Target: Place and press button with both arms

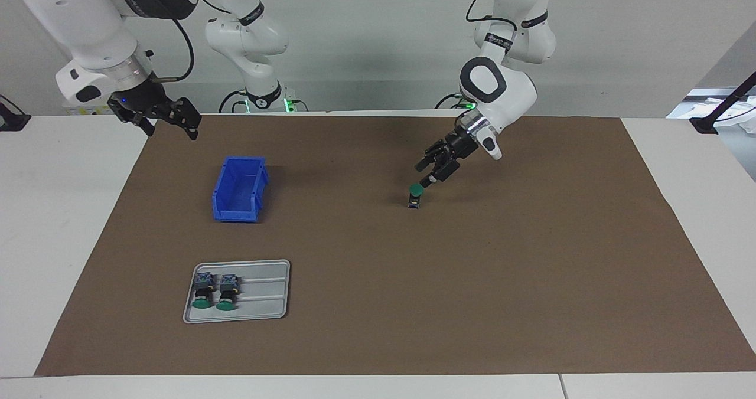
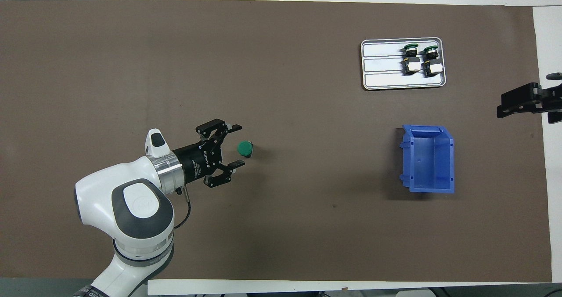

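Button [image 1: 416,194] stands upright on the brown mat [image 1: 531,269] that covers the surface, green cap up, toward the left arm's end of the surface from the blue bin [image 1: 239,189]. The left gripper [image 1: 430,173] hangs just beside the button toward the left arm's end, its fingers spread wide and holding nothing; whether a fingertip touches the cap cannot be told. Two more buttons [image 1: 214,291] lie side by side on the grey tray [image 1: 266,293], which sits farther from the robots than the bin. The right gripper [image 1: 171,124] waits in the air over the mat's edge, toward the right arm's end from the bin, fingers parted and empty.
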